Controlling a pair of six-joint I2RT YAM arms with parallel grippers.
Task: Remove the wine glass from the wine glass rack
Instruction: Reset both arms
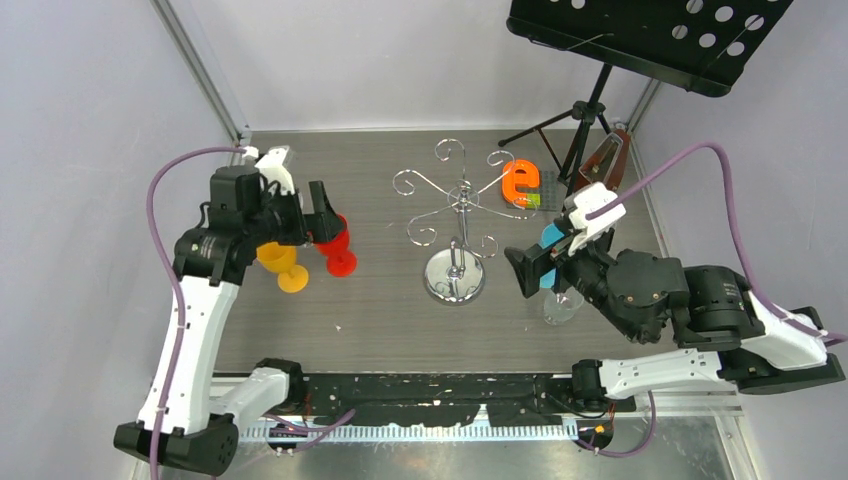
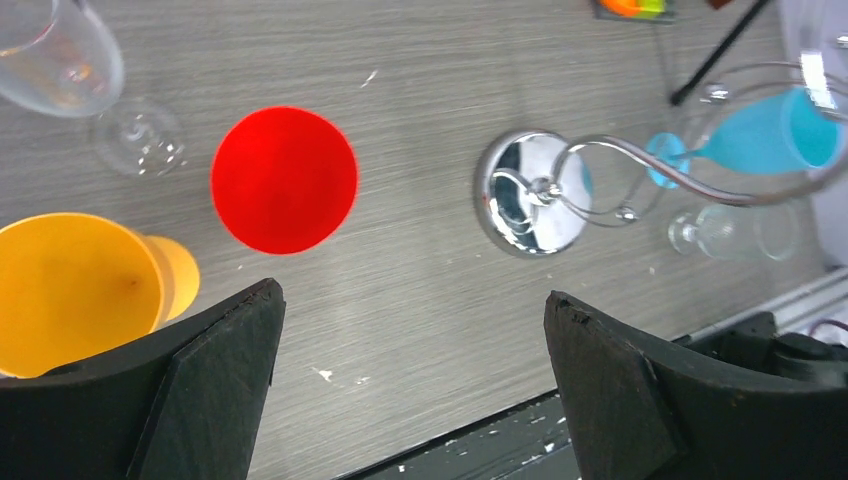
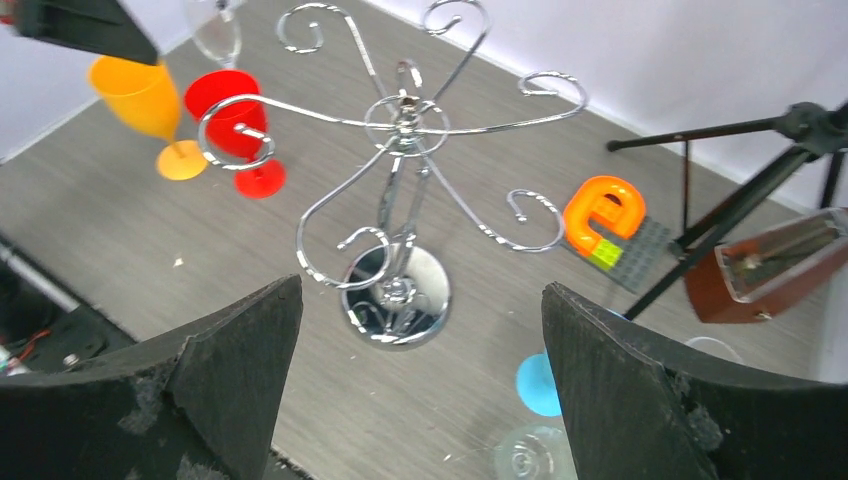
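Observation:
The chrome wine glass rack [image 1: 458,215] stands mid-table, and its curled arms [image 3: 405,120] carry nothing. A red wine glass [image 1: 338,246] stands upright on the table to its left, beside a yellow one [image 1: 285,264]. My left gripper [image 1: 305,225] hovers open just above them; from the left wrist the red bowl [image 2: 284,180] lies beyond its spread fingertips [image 2: 412,300]. My right gripper [image 1: 545,258] is open to the right of the rack, facing it [image 3: 420,287], with nothing between its fingers.
A blue glass [image 2: 770,135] and a clear glass [image 1: 562,305] stand by the right gripper. Another clear glass [image 2: 60,55] stands behind the yellow one. An orange letter e [image 1: 520,183], a wooden metronome [image 3: 770,265] and a black tripod music stand [image 1: 590,110] occupy the back right.

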